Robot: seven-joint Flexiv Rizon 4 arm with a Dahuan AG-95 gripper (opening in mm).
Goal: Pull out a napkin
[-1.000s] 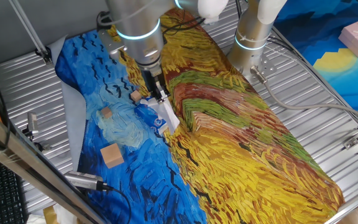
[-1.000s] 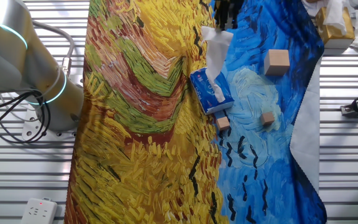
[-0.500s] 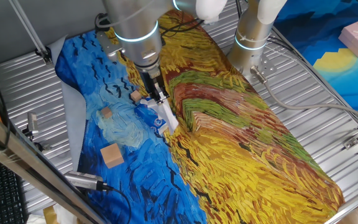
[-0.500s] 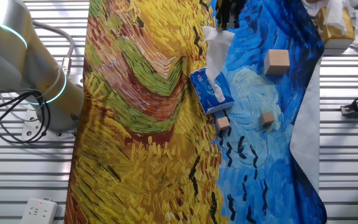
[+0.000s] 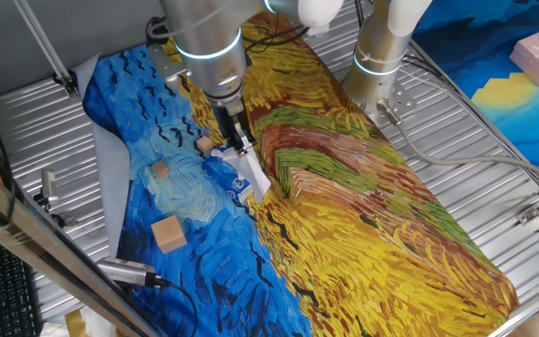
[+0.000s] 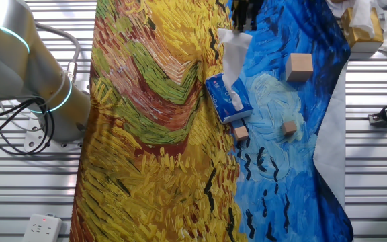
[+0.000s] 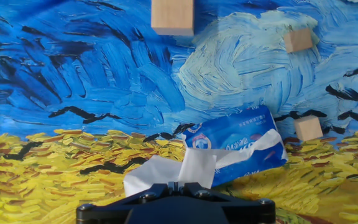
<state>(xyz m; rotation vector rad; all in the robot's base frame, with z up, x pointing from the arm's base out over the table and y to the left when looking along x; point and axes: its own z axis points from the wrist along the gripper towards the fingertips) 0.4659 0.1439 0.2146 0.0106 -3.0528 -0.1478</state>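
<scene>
The white napkin (image 7: 185,168) stretches up out of the blue-and-white tissue packet (image 7: 238,140), which lies on the painted cloth. My gripper (image 7: 176,185) is shut on the napkin's free end, above the packet. In one fixed view the gripper (image 5: 242,146) holds the napkin (image 5: 255,171) over the packet (image 5: 226,173). In the other fixed view the napkin (image 6: 233,57) rises from the packet (image 6: 228,99) to the gripper (image 6: 242,23).
Three tan wooden cubes lie on the blue part of the cloth: a large one (image 5: 168,233), a small one (image 5: 160,169) and another small one (image 5: 202,145) beside the packet. The arm's base (image 5: 379,56) stands behind the cloth.
</scene>
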